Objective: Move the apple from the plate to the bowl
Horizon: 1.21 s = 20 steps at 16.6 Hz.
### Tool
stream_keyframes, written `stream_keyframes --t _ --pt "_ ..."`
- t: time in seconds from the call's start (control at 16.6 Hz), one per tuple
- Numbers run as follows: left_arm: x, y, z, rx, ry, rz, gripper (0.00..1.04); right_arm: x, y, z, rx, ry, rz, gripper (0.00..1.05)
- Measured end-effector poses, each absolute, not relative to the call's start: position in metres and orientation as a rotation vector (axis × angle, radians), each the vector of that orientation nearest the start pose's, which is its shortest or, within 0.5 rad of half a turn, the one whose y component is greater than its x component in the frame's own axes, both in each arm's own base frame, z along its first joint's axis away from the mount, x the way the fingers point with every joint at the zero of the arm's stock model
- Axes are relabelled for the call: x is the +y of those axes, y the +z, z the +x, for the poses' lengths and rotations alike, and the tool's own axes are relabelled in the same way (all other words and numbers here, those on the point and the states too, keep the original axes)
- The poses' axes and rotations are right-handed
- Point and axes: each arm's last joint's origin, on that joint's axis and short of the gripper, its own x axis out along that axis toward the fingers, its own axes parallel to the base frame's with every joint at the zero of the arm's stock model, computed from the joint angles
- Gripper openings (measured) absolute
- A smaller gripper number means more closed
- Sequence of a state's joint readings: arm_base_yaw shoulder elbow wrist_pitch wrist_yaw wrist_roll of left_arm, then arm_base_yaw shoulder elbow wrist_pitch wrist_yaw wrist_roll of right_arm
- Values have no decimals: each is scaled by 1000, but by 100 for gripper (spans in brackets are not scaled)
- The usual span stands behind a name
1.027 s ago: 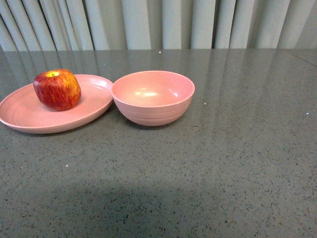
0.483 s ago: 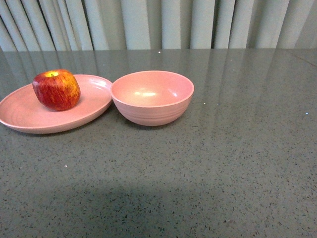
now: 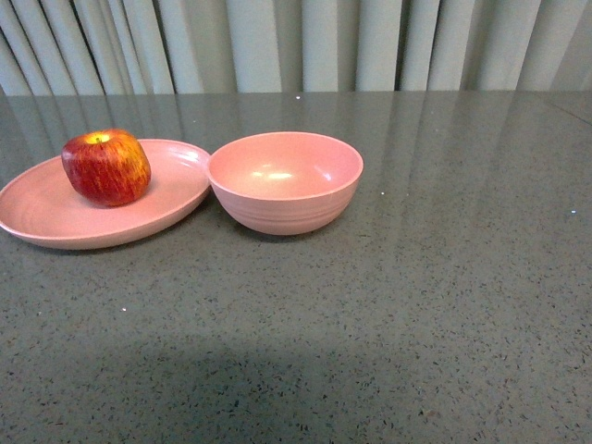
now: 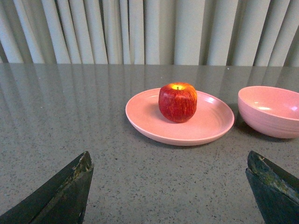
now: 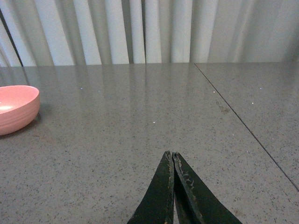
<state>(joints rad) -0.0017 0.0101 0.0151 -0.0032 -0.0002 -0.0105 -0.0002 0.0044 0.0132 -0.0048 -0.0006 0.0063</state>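
The red apple [image 3: 106, 166] with yellow streaks sits upright on the shallow pink plate [image 3: 55, 222] at the far left of the front view. The deep pink bowl [image 3: 285, 181] stands empty just right of the plate, their rims nearly touching. Neither gripper shows in the front view. In the left wrist view my left gripper [image 4: 169, 163] is open and empty, its jaws wide apart, well short of the plate [image 4: 205, 128] and the apple [image 4: 177, 101], with the bowl [image 4: 270, 112] beside them. In the right wrist view my right gripper [image 5: 171, 154] is shut and empty, away from the bowl [image 5: 16, 108].
The grey speckled table [image 3: 416, 305] runs back to a pale curtain [image 3: 296, 42]. A seam [image 5: 243, 121] between table slabs shows in the right wrist view.
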Motion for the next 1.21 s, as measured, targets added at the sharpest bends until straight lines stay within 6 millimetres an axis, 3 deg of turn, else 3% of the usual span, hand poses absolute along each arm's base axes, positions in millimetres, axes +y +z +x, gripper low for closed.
stream_keyframes --t 0.06,0.18,0.42,0.6,0.66,1.21 --pt "0 168 97 -1 -2 -10 98 0 167 97 -4 0 6 2" --pt "0 168 97 -2 -2 -10 98 0 167 97 -4 0 6 27" --pt "0 168 97 -1 -2 -10 98 0 167 97 -4 0 6 62" --pt "0 168 97 -1 -2 -10 98 0 167 97 -4 0 6 95" --pt "0 168 97 -1 -2 -10 98 0 167 97 -4 0 6 99" --pt "0 167 97 -1 -2 -10 98 0 167 97 -4 0 6 98"
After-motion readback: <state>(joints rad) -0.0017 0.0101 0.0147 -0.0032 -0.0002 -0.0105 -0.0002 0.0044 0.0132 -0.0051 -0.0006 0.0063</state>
